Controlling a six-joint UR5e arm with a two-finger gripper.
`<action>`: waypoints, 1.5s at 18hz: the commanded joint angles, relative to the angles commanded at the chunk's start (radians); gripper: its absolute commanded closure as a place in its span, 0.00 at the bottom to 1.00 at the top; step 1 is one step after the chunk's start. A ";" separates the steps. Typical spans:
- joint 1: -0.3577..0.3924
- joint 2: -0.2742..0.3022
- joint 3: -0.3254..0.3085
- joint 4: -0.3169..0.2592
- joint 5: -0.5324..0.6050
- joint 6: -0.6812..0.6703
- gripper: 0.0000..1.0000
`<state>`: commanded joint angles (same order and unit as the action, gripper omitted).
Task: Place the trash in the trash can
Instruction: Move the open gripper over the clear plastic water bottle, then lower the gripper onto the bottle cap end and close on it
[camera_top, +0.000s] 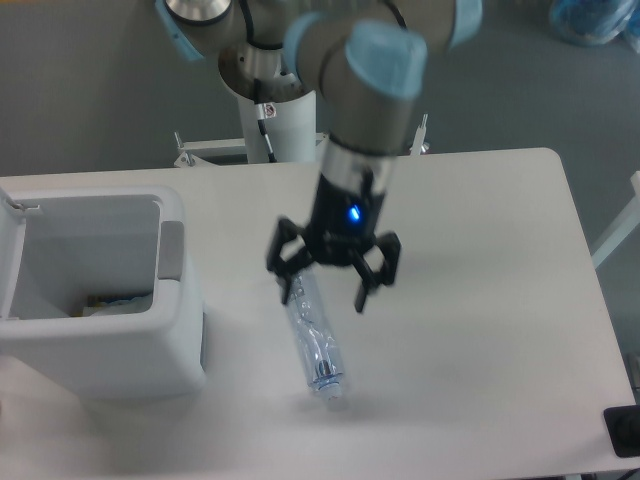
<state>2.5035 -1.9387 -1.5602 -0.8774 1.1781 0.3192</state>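
Starting at the left: white trash can (100, 345) with lid open, something pale and crumpled lying at its bottom, probably the wrapper (110, 300), though too small to tell for sure. Next to the right, crushed clear plastic bottle (313, 335) flat on the white table (480, 300), white cap end toward the near edge, its far end under the gripper (331, 280), fingers spread wide and empty, one on each side. Likely light, springy and slick; best pinched across the flattened middle, away from the hard cap.
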 joint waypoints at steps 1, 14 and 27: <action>-0.002 -0.025 0.006 0.002 0.008 -0.005 0.00; -0.057 -0.181 0.038 0.000 0.176 -0.008 0.00; -0.097 -0.281 0.092 0.002 0.253 -0.051 0.00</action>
<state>2.4068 -2.2197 -1.4680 -0.8759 1.4312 0.2684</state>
